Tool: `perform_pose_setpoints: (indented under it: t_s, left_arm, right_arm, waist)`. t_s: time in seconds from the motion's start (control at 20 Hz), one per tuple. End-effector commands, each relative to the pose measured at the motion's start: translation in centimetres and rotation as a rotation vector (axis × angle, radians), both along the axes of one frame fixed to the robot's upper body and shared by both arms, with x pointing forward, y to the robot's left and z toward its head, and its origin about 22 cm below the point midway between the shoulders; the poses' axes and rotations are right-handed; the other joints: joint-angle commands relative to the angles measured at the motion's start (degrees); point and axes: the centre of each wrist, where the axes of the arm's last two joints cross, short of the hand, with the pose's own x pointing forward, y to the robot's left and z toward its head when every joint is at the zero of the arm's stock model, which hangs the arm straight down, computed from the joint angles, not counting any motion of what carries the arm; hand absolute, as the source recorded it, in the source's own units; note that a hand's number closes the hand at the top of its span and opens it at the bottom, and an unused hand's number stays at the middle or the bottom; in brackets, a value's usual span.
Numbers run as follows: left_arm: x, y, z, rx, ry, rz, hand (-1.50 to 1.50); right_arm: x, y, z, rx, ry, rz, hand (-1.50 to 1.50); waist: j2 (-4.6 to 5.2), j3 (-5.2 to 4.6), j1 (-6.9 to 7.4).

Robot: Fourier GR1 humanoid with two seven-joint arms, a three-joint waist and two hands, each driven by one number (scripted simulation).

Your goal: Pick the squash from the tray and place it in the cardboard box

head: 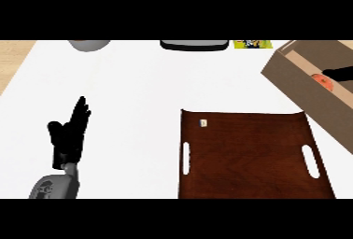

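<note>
**Left hand idle at 8 o'clock, squash in box at 2 o'clock**

Left forearm point(53, 186) comes in from the lower edge at 7 o'clock, grey. Left hand point(69, 133) sits above it at 8 o'clock, black, fingers straight and together, pointing up toward 12, thumb out to the side. It holds nothing and is resting over the white counter point(138, 88).

Tray point(248, 158) is at 5 o'clock, dark brown wood, well apart from the left hand. It has one slot handle on its left side and one on its right. A small pale tag point(203, 123) sits near its 11 o'clock corner. Nothing else lies on the tray.

Cardboard box point(310, 102) is at 2 to 3 o'clock, just beyond the tray's far right corner, set at an angle, open top. Squash point(322, 82), orange, lies inside the box, only partly seen over the wall. Right hand point(341, 73) shows as a black patch inside the box just beside the squash, cut by the right edge; cannot tell whether it grips or has let go.

Far edge: grey bowl point(88, 44) at 11 o'clock, dark rounded item point(194, 45) at 12, yellow packet point(252, 44) at 1, all cropped.
</note>
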Motion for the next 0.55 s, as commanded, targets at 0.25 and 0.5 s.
perform_pose_setpoints:
  t_s: [0.25,0.5]
  left_arm:
    - [0.4,0.4,0.3,-0.008,0.003,0.019,0.0]
    - [-0.1,1.9,0.2,0.018,0.005,0.037,0.0]
  right_arm:
    - [-0.3,-1.1,-0.2,0.306,-0.365,0.136,-1.5]
    - [-3.8,-6.6,0.4,0.392,-0.475,0.071,-1.5]
  waist:
    - [-0.4,-0.01,-0.95]
    - [-0.5,-0.06,-1.41]
